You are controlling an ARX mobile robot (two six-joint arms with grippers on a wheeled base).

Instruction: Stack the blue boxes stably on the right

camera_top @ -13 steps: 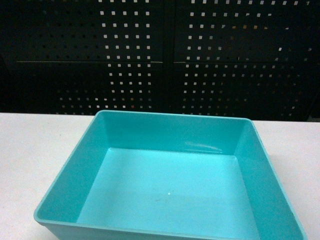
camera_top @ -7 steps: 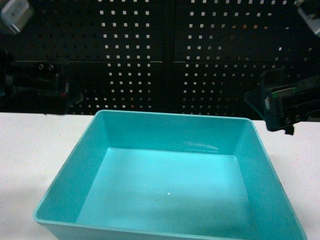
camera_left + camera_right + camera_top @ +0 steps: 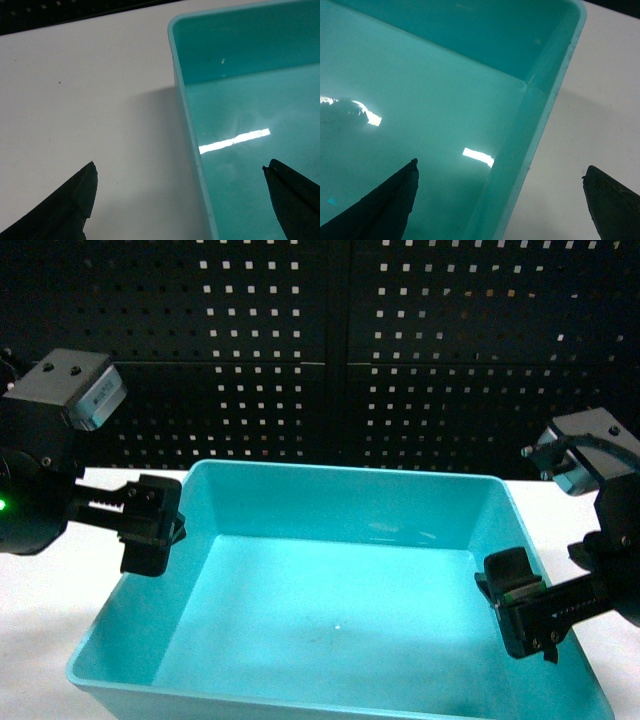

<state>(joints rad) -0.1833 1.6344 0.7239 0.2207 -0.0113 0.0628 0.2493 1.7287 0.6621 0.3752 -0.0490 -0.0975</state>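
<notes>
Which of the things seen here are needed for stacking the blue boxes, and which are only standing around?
For the job:
turquoise tub, empty, on the table
left gripper, open, straddling the tub's left wall
right gripper, open, straddling its right wall

Only around:
white table
black pegboard wall

A second blue box is not in view.

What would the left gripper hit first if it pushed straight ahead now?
Likely the tub's left wall rim: the left gripper is open and straddles it, one finger over the table, the other over the tub floor. Height above the rim is unclear.
</notes>
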